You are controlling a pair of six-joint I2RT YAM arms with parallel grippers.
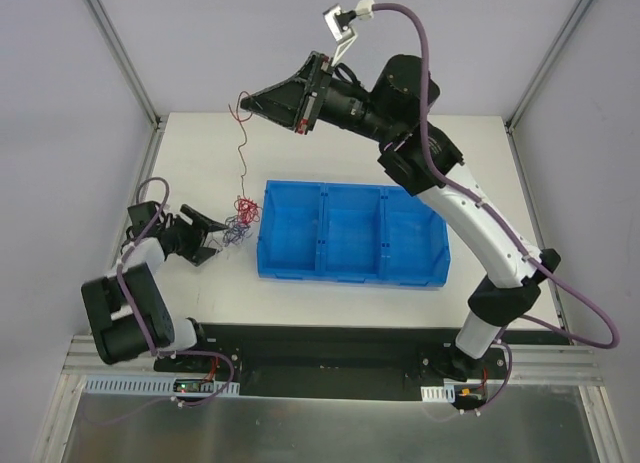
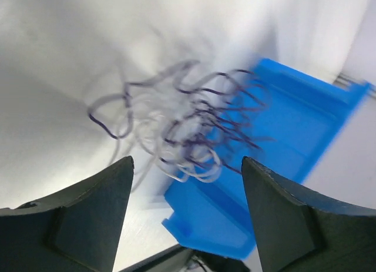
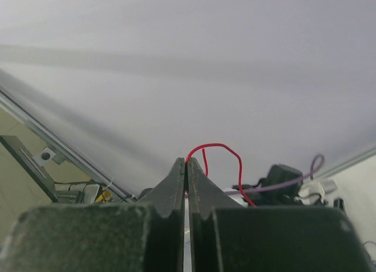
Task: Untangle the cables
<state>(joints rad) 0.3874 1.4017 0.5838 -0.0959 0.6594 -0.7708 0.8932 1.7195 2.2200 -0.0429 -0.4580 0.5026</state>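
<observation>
The step in hand looks like drawing the red cable (image 1: 243, 151) out of the knot (image 1: 238, 221). To do it well, I judge the left gripper (image 1: 213, 237) should first close on the purple and white bulk to anchor it. Then the red strand slides free rather than lifting the whole tangle. The pull by the right gripper (image 1: 244, 103) wants to be slow and in line with the strand, since a snag would tighten the loops.

In the upper left of the overhead view, the right gripper's fingers are pressed together on the red cable. Its wrist view shows the red cable (image 3: 218, 146) looping out from the closed seam. From that pinch the strand runs down the frame to the knot. The knot lies on the table (image 1: 200, 153), just beside the left wall of the blue bin (image 1: 350, 188).

The left gripper sits at centre left, its fingers spread apart and holding nothing. In its wrist view the knot (image 2: 188, 128) lies ahead of the fingertips (image 2: 120, 172), not yet within the gap. Blur hides whether any strand touches them.
</observation>
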